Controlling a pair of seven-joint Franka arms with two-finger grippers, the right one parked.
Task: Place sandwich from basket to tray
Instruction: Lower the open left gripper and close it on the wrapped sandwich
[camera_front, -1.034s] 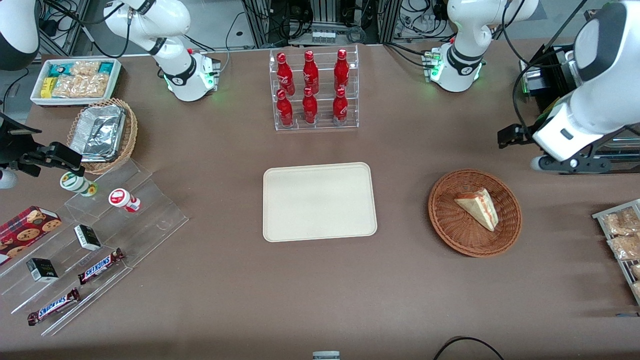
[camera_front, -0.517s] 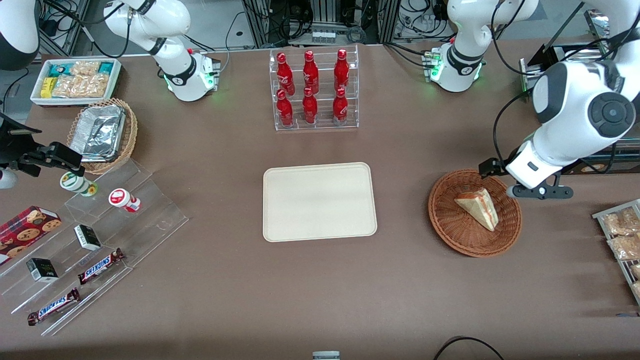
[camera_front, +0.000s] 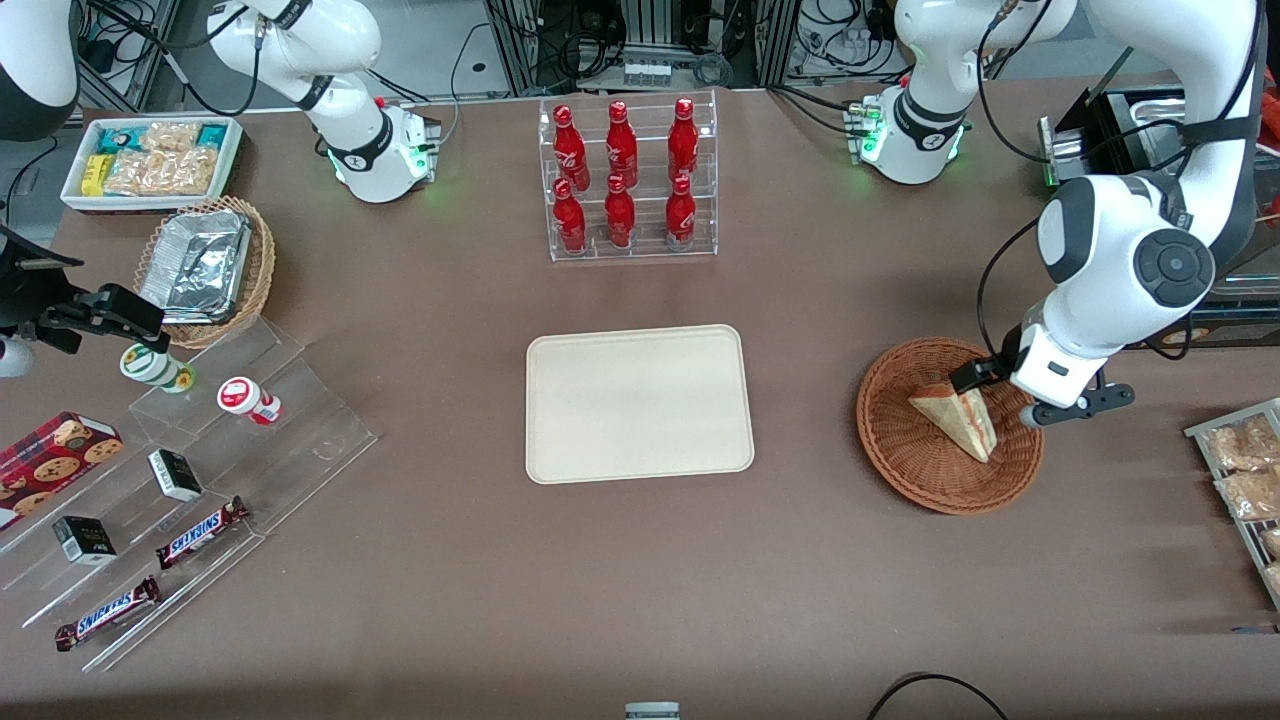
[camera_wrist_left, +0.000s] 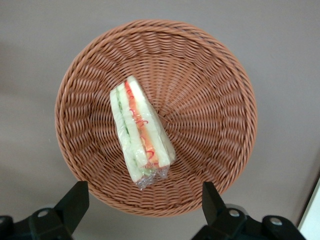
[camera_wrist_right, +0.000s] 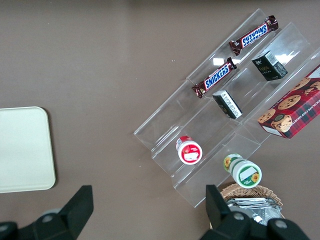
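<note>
The sandwich (camera_front: 955, 417), a pale wedge wrapped in clear film with red and green filling, lies in the round reddish-brown basket (camera_front: 900, 462). My left gripper (camera_front: 1020, 392) hangs open above the basket, partly covering the sandwich's wide end. In the left wrist view the sandwich (camera_wrist_left: 140, 127) lies a little off the middle of the basket (camera_wrist_left: 210, 100). The two black fingers of the gripper (camera_wrist_left: 144, 201) stand wide apart with only the basket rim between them. The cream tray (camera_front: 640, 402) lies bare at the table's middle, apart from the basket.
An acrylic rack of red bottles (camera_front: 625, 180) stands farther from the camera than the tray. A clear stepped shelf (camera_front: 200, 470) with snacks, a tan basket of foil trays (camera_front: 205, 265) and a white bin (camera_front: 150, 160) sit toward the parked arm's end. A snack rack (camera_front: 1245, 470) is beside the basket.
The left arm has swung in from the working arm's end of the table and come down over the basket. The sandwich has not moved.
</note>
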